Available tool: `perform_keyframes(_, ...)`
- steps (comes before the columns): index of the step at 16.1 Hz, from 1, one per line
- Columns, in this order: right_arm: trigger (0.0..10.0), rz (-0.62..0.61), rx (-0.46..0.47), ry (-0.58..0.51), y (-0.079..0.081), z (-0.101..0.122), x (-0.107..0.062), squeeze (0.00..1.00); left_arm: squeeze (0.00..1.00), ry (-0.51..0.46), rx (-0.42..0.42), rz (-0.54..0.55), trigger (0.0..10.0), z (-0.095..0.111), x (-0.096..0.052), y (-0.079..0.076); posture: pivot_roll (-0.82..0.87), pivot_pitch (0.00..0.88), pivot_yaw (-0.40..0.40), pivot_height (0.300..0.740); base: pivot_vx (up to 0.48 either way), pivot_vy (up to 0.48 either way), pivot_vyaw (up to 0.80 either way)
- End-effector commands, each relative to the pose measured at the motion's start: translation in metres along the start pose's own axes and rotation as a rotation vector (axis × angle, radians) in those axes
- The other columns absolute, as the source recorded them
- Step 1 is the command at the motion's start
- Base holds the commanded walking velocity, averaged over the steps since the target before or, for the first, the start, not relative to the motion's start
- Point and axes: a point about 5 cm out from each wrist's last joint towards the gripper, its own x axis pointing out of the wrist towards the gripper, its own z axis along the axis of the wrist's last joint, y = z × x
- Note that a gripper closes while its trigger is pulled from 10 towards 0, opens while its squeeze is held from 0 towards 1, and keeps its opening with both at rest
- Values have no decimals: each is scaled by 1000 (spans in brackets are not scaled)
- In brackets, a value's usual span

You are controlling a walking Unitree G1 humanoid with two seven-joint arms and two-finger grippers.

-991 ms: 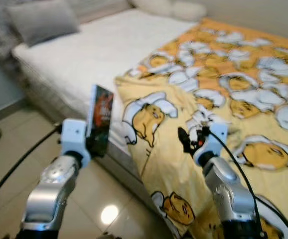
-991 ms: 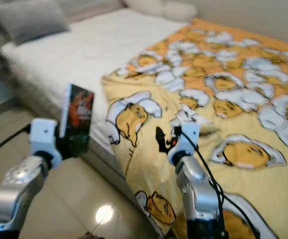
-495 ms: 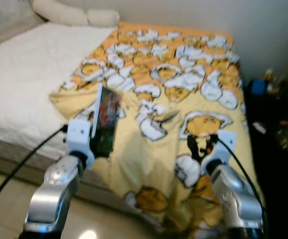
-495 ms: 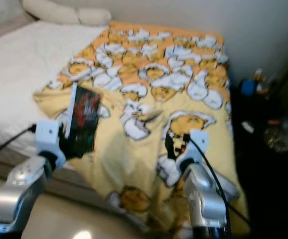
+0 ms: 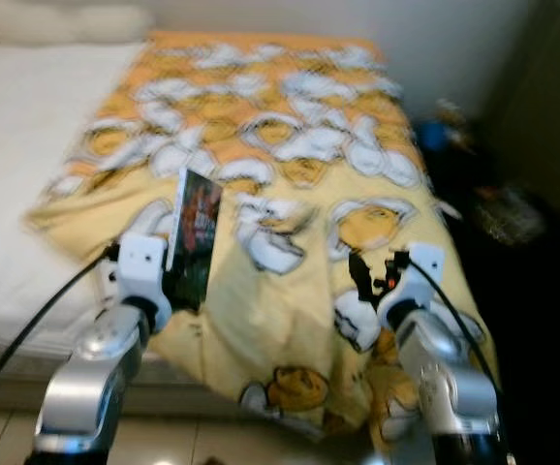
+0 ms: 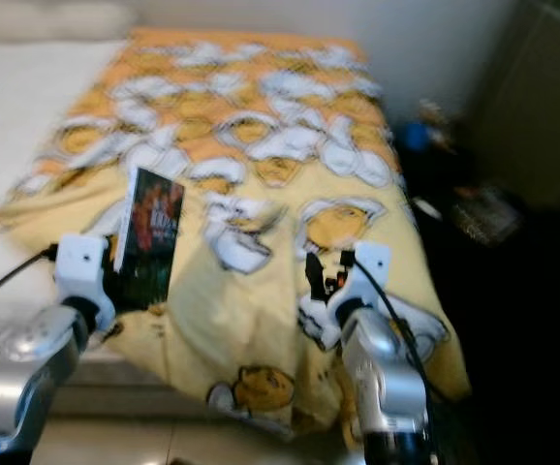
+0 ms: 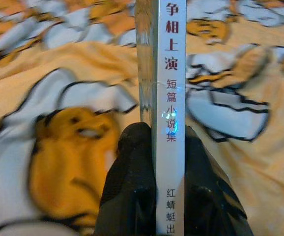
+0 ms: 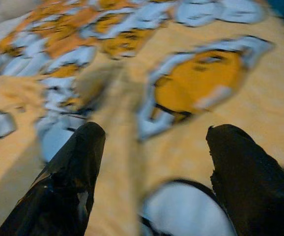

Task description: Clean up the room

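Book (image 5: pixel 195 237) stands upright, pinched in the left gripper (image 7: pixel 154 147) at seven o'clock over the blurred yellow blanket (image 5: pixel 290 194); its lower part is hidden. Right gripper (image 8: pixel 152 147) gapes wide, empty.

The right gripper (image 8: pixel 152 162) hangs over a yellow blanket (image 8: pixel 132 98) with its two black fingers (image 8: pixel 68 182) spread wide and nothing between them. The blanket is printed with orange and white cartoon figures outlined in black. It is blurred, and a raised fold runs between the fingers.
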Motion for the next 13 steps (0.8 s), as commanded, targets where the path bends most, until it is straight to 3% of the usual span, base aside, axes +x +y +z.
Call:
perform_keyframes(1,10000,-28,6,7,-6,0,-2,0,0,-46,13,-40,10000,10,1,-9,-37,0,0,740,0,480,-800)
perform_keyframes(6,10000,-35,9,8,-5,0,-1,0,0,-40,24,-49,10000,10,0,-9,-29,0,-6,740,0,480,-735)
perform_keyframes(13,10000,-5,-37,-7,-2,1,-1,0,0,-35,44,-47,10000,10,1,-6,-21,0,1,740,0,480,0)
